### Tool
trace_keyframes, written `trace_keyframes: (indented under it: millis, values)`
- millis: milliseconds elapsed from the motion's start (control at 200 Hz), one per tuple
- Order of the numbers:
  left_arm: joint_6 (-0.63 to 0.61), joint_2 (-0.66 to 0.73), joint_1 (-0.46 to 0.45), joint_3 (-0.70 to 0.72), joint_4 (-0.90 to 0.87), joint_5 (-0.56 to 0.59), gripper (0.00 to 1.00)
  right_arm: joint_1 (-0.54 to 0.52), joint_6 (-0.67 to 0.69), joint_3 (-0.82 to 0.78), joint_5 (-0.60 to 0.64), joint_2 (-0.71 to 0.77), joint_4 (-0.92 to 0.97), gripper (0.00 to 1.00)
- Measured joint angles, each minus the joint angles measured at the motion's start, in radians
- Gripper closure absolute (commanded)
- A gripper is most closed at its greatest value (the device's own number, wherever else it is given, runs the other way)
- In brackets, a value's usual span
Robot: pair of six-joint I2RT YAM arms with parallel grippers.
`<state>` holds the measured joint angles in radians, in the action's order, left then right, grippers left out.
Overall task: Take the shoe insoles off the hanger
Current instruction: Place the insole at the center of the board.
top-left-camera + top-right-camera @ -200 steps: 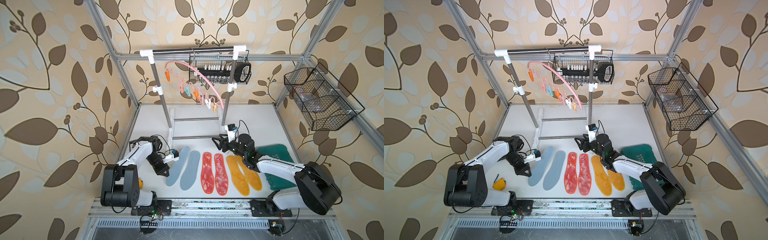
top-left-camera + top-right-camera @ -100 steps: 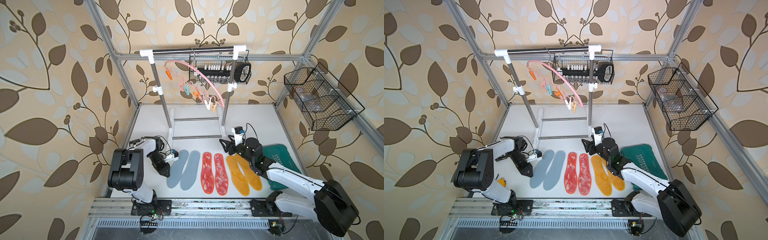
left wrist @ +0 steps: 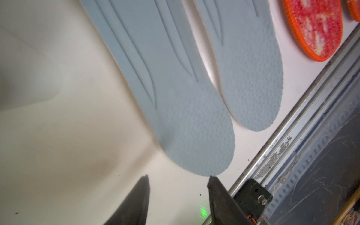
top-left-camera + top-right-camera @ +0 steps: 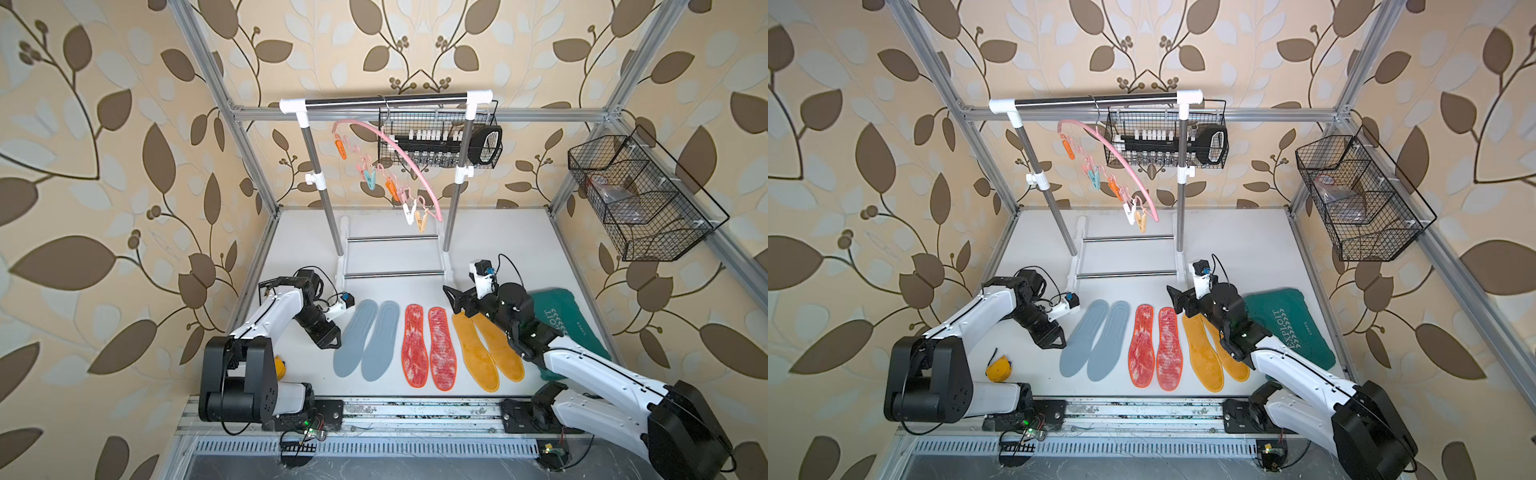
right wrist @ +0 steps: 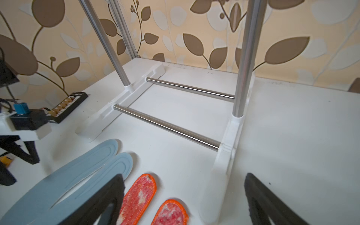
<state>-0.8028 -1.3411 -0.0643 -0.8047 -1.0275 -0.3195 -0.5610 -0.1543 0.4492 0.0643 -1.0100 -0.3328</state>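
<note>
All six insoles (image 4: 415, 349) lie flat in a row on the near surface (image 4: 498, 241), grey pair left, red middle, yellow right; the hanger (image 4: 415, 166) on the far rack (image 4: 386, 102) carries only bare clips. Removal looks finished. The left end effector (image 3: 177, 181), half-spread and empty, sits beside the grey pair; the right end effector (image 4: 455, 299) gapes wide, empty. Next calls for retracting both arms without nudging the row
</note>
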Motion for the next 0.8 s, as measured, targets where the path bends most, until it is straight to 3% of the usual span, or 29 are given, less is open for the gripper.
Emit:
trace_keyframes:
  millis: [155,290,420,580,595,610,800]
  values:
    - [-0.003,0.052,0.0,0.0,-0.034,-0.031,0.44,0.0,0.023,-0.004,0.109,0.082,0.059,0.02]
    - [-0.005,0.122,0.008,-0.004,-0.061,-0.082,0.34,0.01,0.071,-0.032,0.211,0.138,0.067,0.02]
    - [0.002,0.191,0.019,-0.016,-0.073,-0.131,0.24,0.101,0.121,-0.089,0.23,0.131,0.019,0.02]
    - [0.01,0.247,0.026,-0.02,-0.07,-0.163,0.16,0.291,0.129,-0.136,0.188,0.054,-0.054,0.02]
    - [0.01,0.25,0.026,-0.02,-0.07,-0.164,0.04,0.304,0.129,-0.136,0.185,0.044,-0.062,0.02]
    - [0.01,0.253,0.026,-0.02,-0.069,-0.164,0.01,0.317,0.129,-0.136,0.18,0.033,-0.073,0.02]
    - [0.019,0.281,0.04,-0.014,-0.045,-0.172,0.01,0.418,0.133,-0.135,0.14,-0.167,-0.196,0.02]
